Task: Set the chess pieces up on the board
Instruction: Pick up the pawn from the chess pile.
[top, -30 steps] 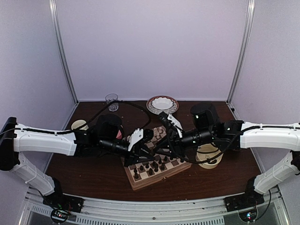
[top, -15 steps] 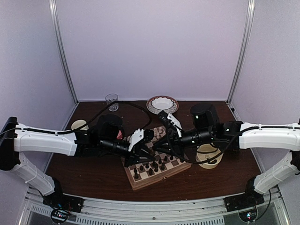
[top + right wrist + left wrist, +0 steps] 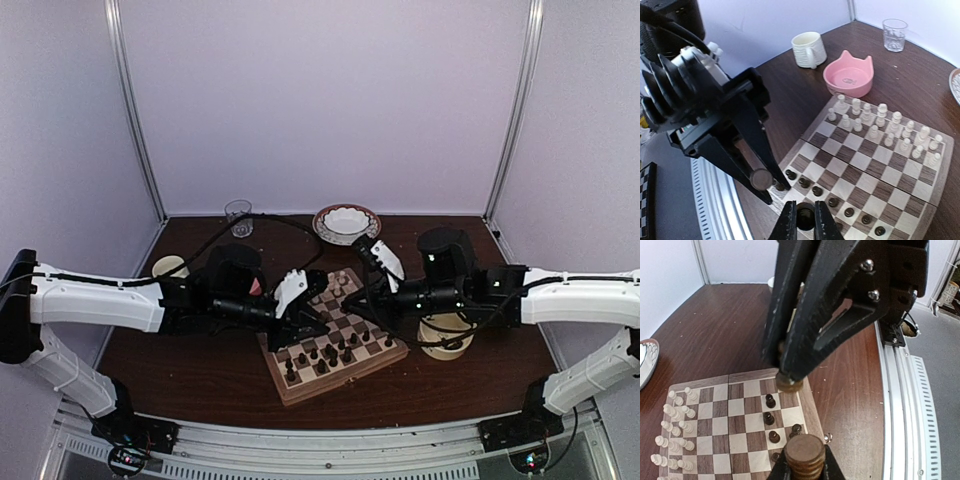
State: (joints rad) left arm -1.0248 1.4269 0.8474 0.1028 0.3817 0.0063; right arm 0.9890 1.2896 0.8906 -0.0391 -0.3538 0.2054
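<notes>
The board [image 3: 343, 383] lies at mid-table, also in the wrist views [image 3: 867, 170] [image 3: 740, 410]. Dark chess pieces [image 3: 835, 202] [image 3: 770, 418] stand along its near side, pale chessmen [image 3: 881, 125] on the far rows. My left gripper [image 3: 805, 462] is shut on a dark piece [image 3: 805, 452], its round base facing the camera. It hovers over the board's middle. My right gripper [image 3: 806, 222] is shut on another dark piece [image 3: 806, 218] just above the dark row, and its fingers [image 3: 352, 299] hang over the board's middle.
Left of the board are a pink cat-eared bowl [image 3: 848, 76], a white mug [image 3: 807, 48] and a small glass [image 3: 894, 34]. A patterned plate [image 3: 346, 222] sits at the back. A cream cup [image 3: 447, 336] stands right of the board. The metal rail [image 3: 900, 405] edges the table.
The right gripper has shut on a dark piece and drawn back to the right, away from the left gripper. The left arm has barely moved.
</notes>
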